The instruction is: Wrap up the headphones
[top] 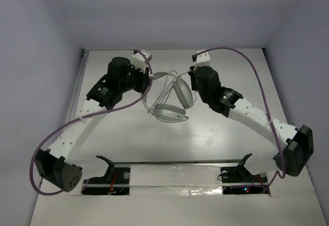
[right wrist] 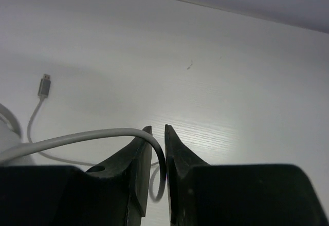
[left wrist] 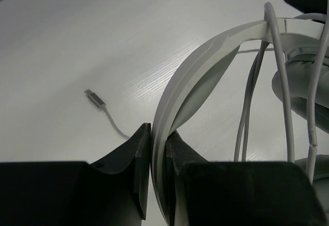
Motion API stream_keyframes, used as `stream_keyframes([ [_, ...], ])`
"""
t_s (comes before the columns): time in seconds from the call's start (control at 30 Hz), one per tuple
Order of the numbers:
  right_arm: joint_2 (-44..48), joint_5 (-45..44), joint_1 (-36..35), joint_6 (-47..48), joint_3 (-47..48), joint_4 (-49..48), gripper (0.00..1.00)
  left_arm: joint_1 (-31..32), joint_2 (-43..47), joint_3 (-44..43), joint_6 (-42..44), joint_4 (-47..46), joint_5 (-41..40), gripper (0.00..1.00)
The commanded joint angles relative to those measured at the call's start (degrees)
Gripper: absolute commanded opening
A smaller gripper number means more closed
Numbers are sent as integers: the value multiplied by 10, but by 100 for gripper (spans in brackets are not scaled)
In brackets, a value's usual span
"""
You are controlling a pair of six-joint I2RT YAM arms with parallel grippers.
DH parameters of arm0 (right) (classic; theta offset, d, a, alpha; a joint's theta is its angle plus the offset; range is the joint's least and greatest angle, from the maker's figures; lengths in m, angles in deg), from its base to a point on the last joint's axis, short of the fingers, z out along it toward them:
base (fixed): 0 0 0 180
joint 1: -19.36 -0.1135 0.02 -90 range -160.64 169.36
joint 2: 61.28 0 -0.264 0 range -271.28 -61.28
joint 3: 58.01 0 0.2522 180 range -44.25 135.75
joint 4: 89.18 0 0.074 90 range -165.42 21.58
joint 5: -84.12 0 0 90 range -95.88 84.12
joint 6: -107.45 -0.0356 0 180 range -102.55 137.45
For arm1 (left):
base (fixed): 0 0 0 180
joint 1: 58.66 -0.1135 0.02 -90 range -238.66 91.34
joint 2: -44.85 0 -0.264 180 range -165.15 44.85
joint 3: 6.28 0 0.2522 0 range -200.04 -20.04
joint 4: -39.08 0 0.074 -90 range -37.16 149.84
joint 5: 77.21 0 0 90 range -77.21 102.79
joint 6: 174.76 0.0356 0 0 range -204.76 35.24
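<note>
Clamping the headband (left wrist: 205,56) edge-on, the left jaws were closed flat against both faces of the pale band. The band rose from between them and arched away to their right toward the earcups (top: 169,113). The headphones (top: 174,101) hung above the worktop (top: 216,138) between the two arms, just right of the left jaws and just left of the right jaws. Several strands of the thin grey cable (left wrist: 280,82) crossed the headband to the right of the left jaws.

The right jaws stood only slightly parted. The cable came in from their left, curved over the left finger and dropped through the narrow gap. That gap looked a little wider than the cable, so the cable seemed threaded loosely rather than pinched. Ahead of the jaws and to their left, the free tail ran across the worktop to the small plug (right wrist: 44,86), which lay flat and well apart from both pairs of jaws.

The coming move probably turned on that loose tail. Its long axis ran from the gap of the right jaws out to the left and away. That made the right arm the nearer one to carry it round the headband, with the left jaws anchoring the frame.
</note>
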Motion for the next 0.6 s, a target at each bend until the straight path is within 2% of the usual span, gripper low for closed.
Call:
stream_keyframes([
  [0.0, 37, 52, 31, -42, -30, -103, 22, -28, 43, -44, -55, -81, 118, 0],
  [0.17, 35, 177, 43, -69, -96, -224, 23, -41, 48, -69, -80, -96, 165, 0],
  [0.2, 20, 191, 48, -81, -101, -239, 28, -41, 47, -80, -94, -105, 181, 0],
  [0.4, -28, 252, 53, -133, -141, -348, 29, -53, 35, -133, -127, -116, 206, 0],
  [0.5, -50, 294, 53, -150, -160, -411, 36, -53, 25, -160, -144, -118, 227, 0],
  [0.57, -69, 323, 59, -159, -166, -457, 36, -53, 24, -167, -155, -131, 233, 0],
])
